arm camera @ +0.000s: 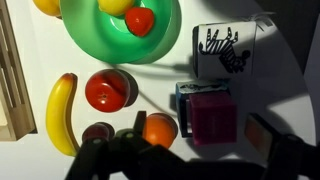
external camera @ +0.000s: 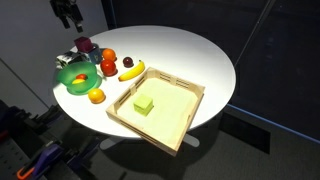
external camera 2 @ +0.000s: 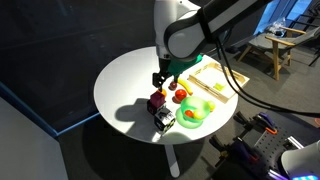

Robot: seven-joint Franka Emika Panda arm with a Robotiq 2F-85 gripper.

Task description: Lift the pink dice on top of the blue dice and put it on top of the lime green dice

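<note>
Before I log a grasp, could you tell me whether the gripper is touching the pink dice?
Apart. In an exterior view the open gripper hangs well above the pink dice, with a plain gap between them.

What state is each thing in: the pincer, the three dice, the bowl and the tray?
Pincer: open, holding nothing.
Pink dice: stacked on the blue dice, not gripped.
Blue dice: on the table, under the pink dice.
Lime dice: in the tray, top bare.
Bowl: upright, fruit inside.
Tray: holds only the lime dice.

Bright overhead light; hard shadows; dark surroundings.
</note>
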